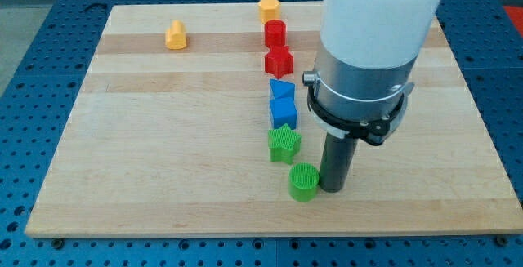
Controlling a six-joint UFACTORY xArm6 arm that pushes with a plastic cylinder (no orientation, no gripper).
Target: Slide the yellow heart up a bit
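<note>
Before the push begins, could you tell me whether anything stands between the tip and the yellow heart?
Yes: my tip sits right of the green cylinder; the column of blocks, including the green star, lies between it and the yellow heart.

Tool tip [332, 189] just right of cylinder [303, 182]

A pale striped wooden worktop [163, 153] is carrying yellow [176, 35], orange [269, 8], red [274, 32], blue [283, 113] and green [303, 182] plastic blocks.
</note>
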